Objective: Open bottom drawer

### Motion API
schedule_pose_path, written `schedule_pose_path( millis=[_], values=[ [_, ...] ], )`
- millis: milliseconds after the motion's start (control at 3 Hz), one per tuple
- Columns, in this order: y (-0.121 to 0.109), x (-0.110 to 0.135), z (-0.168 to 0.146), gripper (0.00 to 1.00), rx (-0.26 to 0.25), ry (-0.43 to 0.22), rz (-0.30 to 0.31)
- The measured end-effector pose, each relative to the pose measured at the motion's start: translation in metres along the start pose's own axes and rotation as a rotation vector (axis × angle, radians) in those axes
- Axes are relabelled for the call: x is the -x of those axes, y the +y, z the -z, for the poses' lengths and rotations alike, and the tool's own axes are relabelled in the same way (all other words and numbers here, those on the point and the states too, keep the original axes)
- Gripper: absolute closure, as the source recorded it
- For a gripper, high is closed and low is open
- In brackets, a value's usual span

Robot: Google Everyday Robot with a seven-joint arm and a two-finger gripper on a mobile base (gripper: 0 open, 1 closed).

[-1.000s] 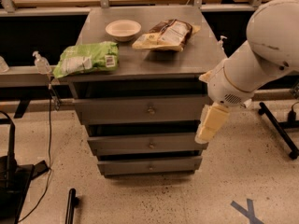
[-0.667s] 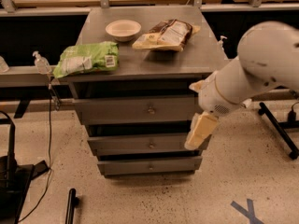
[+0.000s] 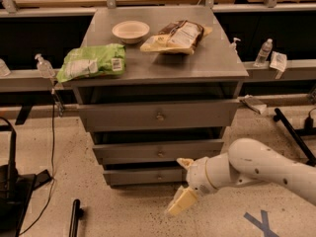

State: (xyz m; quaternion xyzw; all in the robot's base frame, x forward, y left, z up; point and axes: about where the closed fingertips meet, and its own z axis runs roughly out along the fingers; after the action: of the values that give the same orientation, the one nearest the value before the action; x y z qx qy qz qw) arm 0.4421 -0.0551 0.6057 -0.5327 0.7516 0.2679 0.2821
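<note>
The bottom drawer point(image 3: 140, 176) is the narrowest grey front, lowest in the grey cabinet point(image 3: 197, 65), and looks shut. Its small centre knob point(image 3: 159, 177) is just visible. Above it are the mid-sized drawer point(image 3: 159, 151) and the widest top drawer point(image 3: 159, 115), both shut. My gripper point(image 3: 177, 186) is low at the right end of the bottom drawer, just right of its knob and close in front of the panel. Its cream fingers point(image 3: 180, 201) stand apart and hold nothing. My white arm point(image 3: 261, 169) reaches in from the right.
On the cabinet top lie a green bag point(image 3: 91, 62), a white bowl point(image 3: 131, 31) and a brown-and-cream snack bag point(image 3: 177, 36). A black stand point(image 3: 10, 181) and cable are at the left on the floor, a black leg point(image 3: 294, 132) at the right. Bottles stand on the side ledges.
My arm has dropped from mid-drawer height at the cabinet's right side down and left, bringing the gripper level with the bottom drawer. The drawers have not moved.
</note>
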Motion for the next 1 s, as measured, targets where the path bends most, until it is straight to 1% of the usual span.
schedule_pose_path(
  millis=[333, 667, 1000],
  values=[
    [-0.011, -0.029, -0.027, 0.0, 0.008, 0.012, -0.102],
    [-0.015, -0.034, -0.025, 0.0, -0.002, 0.011, -0.104],
    [-0.042, -0.064, -0.035, 0.0, -0.028, -0.046, -0.072]
  ],
)
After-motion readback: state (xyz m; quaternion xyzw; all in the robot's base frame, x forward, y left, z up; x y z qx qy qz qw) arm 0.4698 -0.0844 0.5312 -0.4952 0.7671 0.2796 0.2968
